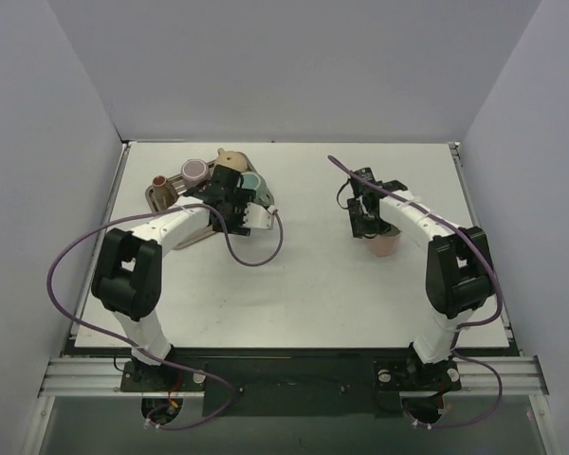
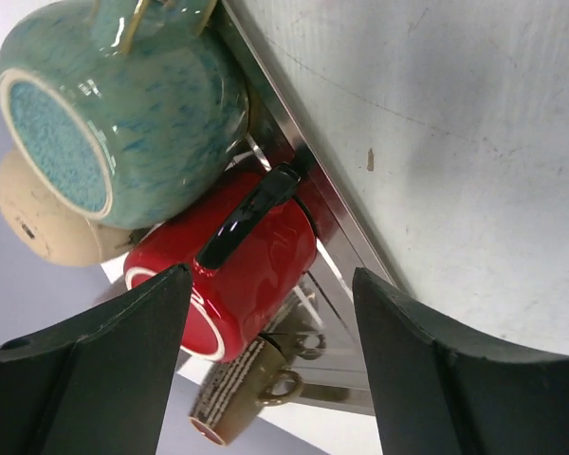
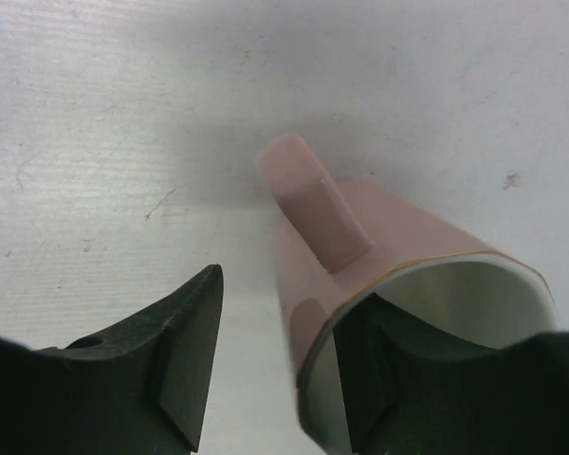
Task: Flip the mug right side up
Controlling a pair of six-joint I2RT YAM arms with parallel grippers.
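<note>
The pink mug [image 1: 387, 245] stands right side up on the white table, right of centre, its mouth facing up. In the right wrist view the pink mug [image 3: 398, 227] shows its handle and grey inside. My right gripper [image 1: 370, 223] straddles the mug's rim. One finger [image 3: 427, 379] is inside the mug. The other finger [image 3: 185, 351] is outside, apart from the wall. My right gripper [image 3: 284, 303] is open. My left gripper [image 1: 235, 197] hangs open over the tray at the back left and holds nothing.
A metal tray [image 2: 351, 237] at the back left holds a teal mug [image 2: 142, 104], a red mug [image 2: 266, 246] with a black handle, a brown mug [image 2: 237, 398] and a beige mug [image 2: 38, 218]. Grey walls enclose the table on three sides.
</note>
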